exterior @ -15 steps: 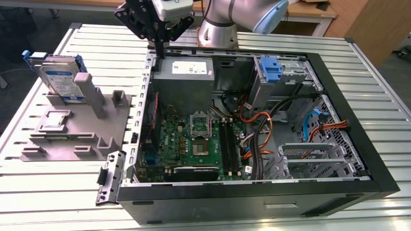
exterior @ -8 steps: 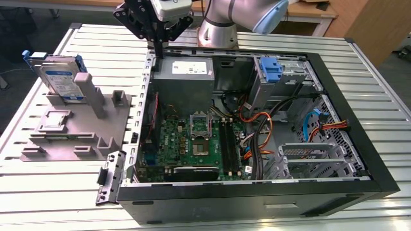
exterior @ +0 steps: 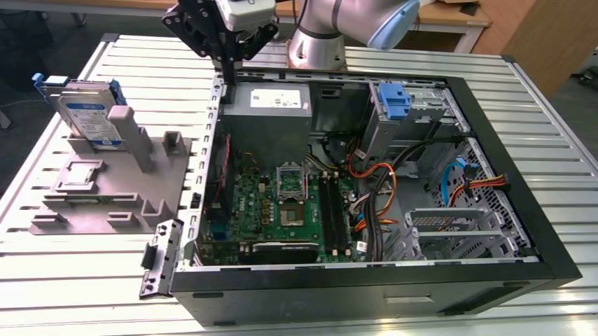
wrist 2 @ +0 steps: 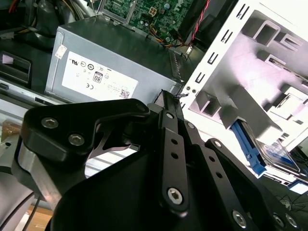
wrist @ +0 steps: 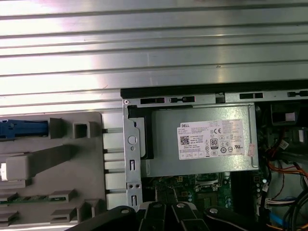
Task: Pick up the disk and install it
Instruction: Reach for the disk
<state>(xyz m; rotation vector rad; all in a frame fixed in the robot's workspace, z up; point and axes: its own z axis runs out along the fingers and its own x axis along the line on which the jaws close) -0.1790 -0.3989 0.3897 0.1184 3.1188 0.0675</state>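
On the slatted table (exterior: pixel 75 280), one disk (exterior: pixel 87 115) stands in one grey fixture (exterior: pixel 103 199); one gripper (wrist 2: pixel 165 94), closed, empty.

PSU sticker (wrist: pixel 214 139), white, seen in both wrist views: a logo, a square 2D code, a row of compliance marks and a squarish number badge. The lines of fine print are too small to make out. A small tag (wrist: pixel 250 151) sits at the PSU's corner, illegible. Disk label (exterior: pixel 89 112) in the exterior view is white with a blue band, its text unreadable. Motherboard (exterior: pixel 280 203) silkscreen can't be read either.
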